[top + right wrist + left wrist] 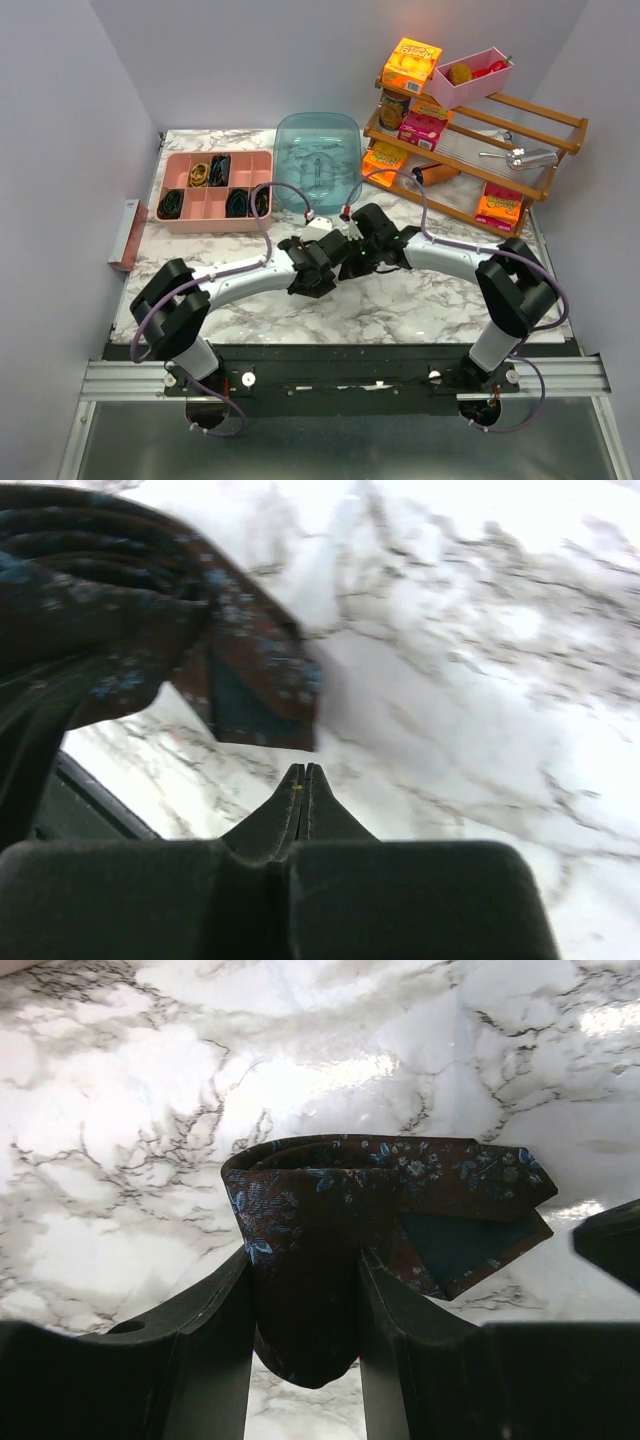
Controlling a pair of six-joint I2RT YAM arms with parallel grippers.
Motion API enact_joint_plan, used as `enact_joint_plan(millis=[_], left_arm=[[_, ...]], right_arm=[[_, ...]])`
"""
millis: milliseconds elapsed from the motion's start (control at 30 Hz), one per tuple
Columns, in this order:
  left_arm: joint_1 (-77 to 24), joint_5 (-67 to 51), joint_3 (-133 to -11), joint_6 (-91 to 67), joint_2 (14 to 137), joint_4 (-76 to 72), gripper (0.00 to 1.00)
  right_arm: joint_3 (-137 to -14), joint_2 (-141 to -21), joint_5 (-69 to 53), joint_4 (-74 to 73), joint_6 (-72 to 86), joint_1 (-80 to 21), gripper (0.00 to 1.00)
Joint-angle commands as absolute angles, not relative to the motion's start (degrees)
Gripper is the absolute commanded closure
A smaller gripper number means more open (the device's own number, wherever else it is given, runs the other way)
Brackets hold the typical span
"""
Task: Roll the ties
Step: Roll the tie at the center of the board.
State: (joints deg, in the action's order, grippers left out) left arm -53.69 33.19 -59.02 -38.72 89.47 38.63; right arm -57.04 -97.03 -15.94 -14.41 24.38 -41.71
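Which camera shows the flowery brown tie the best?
The left wrist view: the tie sits sharp and close, pinched in the left gripper, blue flowers clear. The right wrist view shows it blurry in its top left corner. In the top view it is hidden.

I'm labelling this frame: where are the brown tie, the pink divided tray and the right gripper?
brown tie point(320, 1210): left wrist view, on the fabric between the fingers.
pink divided tray point(205, 227): top external view, on its near wall.
right gripper point(303, 776): right wrist view, at the closed fingertips.
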Motion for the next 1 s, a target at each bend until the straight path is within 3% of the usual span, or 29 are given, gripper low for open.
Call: enact_joint_plan(millis=[0,367,533,767,967], left_arm=[[-56.50,42.97,-63.71,-39.72,94.21,47.19,0.53],[-63.80,53.35,-75.14,-45.61,109.76,62.22,0.52],[-65.74,49.67,-75.15,-43.78,110.92,58.72,0.50],[-67.24,42.20,-72.69,-39.91,108.46,48.18,0.32],[-67.41,38.24,-71.02,-38.50,106.00,42.81,0.28]], right_arm=[[-54.32,-95.19,-14.77,-14.41,23.38,-38.33,1.00],[-52.21,-95.01,-14.50,-14.59,22.24,-33.31,1.00],[-51.77,-94.83,-14.59,-14.59,22.24,-32.70,0.99],[-51.86,-95.19,-14.94,-14.59,22.15,-32.61,1.00],[-51.86,-95.27,-15.03,-14.59,22.15,-32.61,0.99]])
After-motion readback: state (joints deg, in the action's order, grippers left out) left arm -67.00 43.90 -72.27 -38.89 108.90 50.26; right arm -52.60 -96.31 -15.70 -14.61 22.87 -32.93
